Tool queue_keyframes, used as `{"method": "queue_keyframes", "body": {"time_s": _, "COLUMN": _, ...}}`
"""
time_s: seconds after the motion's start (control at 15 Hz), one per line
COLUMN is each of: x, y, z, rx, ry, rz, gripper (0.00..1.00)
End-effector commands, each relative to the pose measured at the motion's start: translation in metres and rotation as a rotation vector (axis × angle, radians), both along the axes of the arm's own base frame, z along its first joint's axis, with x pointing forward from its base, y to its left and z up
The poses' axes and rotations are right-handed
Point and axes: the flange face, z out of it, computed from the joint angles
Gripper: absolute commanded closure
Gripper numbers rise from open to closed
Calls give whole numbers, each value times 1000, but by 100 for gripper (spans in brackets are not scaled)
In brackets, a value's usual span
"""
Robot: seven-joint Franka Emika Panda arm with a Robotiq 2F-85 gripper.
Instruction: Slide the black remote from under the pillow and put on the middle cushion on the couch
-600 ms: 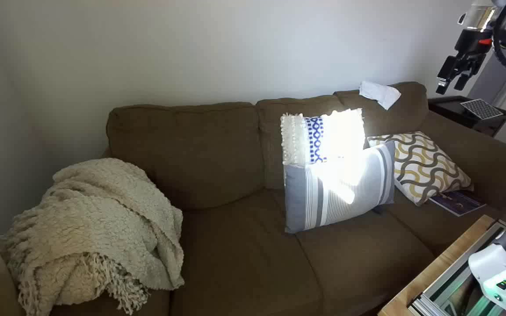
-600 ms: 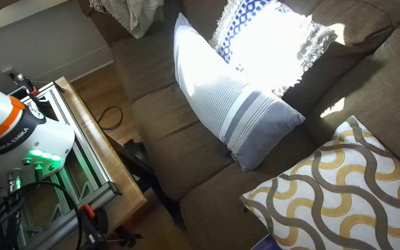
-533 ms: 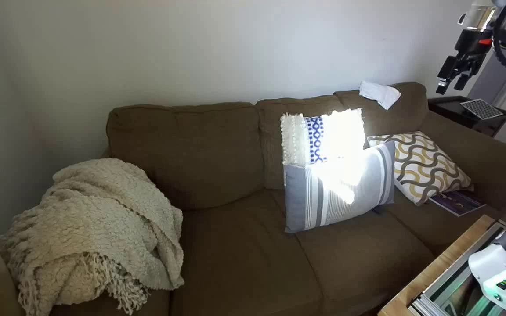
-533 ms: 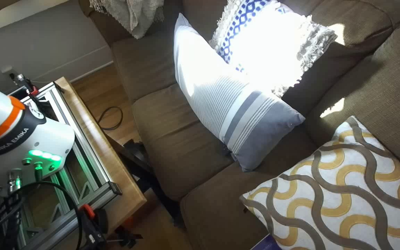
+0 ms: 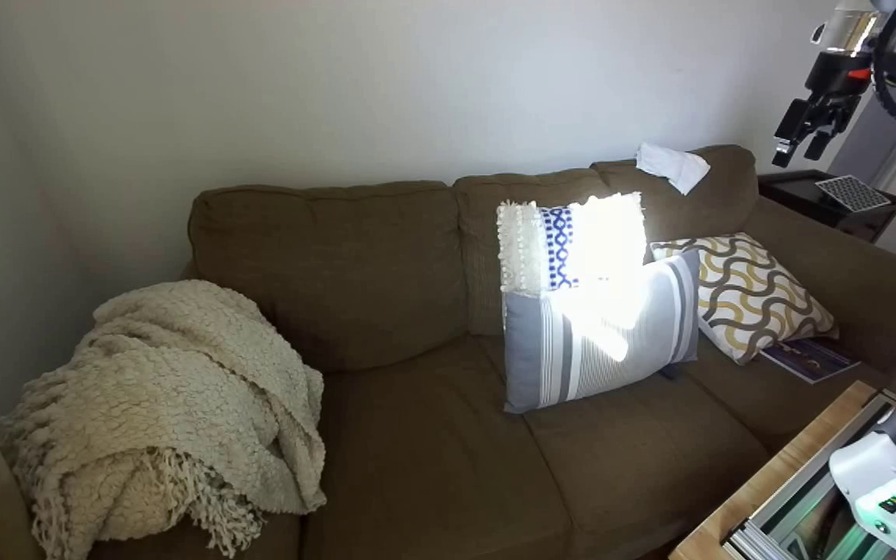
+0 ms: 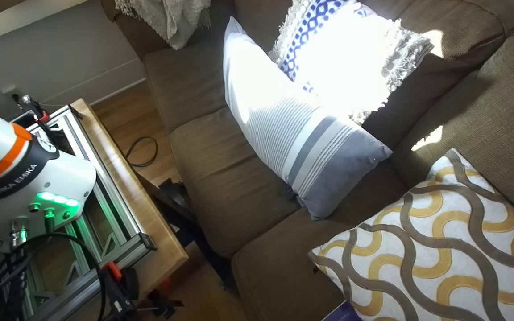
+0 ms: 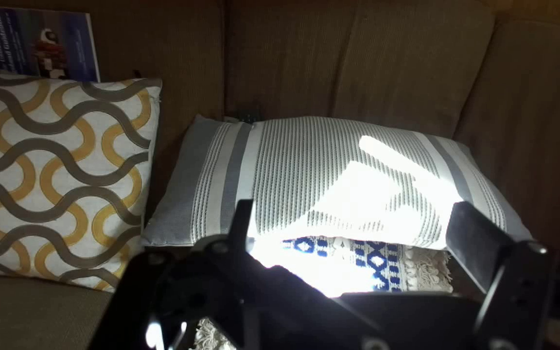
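The black remote (image 7: 249, 115) is mostly hidden; a small dark end shows under the front edge of the striped pillow (image 7: 304, 165). It shows as a dark patch in both exterior views (image 5: 670, 372) (image 6: 292, 195). The striped pillow leans on the middle cushion (image 5: 650, 451) of the couch (image 5: 323, 272). The middle cushion also shows in the wrist view (image 7: 289, 63). My gripper (image 5: 799, 155) is in the air above the far end of the couch. In the wrist view its fingers (image 7: 353, 206) are wide apart with nothing between them.
A blue-and-white fringed pillow (image 5: 561, 241) stands behind the striped one. A yellow-grey wavy pillow (image 6: 417, 249) lies beside it, partly over a book (image 5: 810, 359). A cream blanket (image 5: 176, 404) is at the opposite end. A black side table (image 5: 798, 190) stands beyond the armrest.
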Motion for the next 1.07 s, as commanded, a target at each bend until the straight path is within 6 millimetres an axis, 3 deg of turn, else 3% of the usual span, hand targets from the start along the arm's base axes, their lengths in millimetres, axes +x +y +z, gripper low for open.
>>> {"method": "queue_keyframes", "body": {"time_s": 0.0, "x": 12, "y": -7, "z": -10, "rx": 14, "ry": 17, "rz": -3, "gripper": 0}}
{"method": "queue_keyframes", "body": {"time_s": 0.33, "x": 42, "y": -34, "z": -80, "rx": 89, "ry": 96, "rz": 59, "gripper": 0}}
{"method": "queue_keyframes", "body": {"time_s": 0.8, "x": 75, "y": -36, "z": -182, "rx": 69, "ry": 50, "rz": 146, "gripper": 0}}
{"method": "queue_keyframes", "body": {"time_s": 1.0, "x": 79, "y": -42, "z": -232, "rx": 109, "ry": 61, "rz": 44, "gripper": 0}}
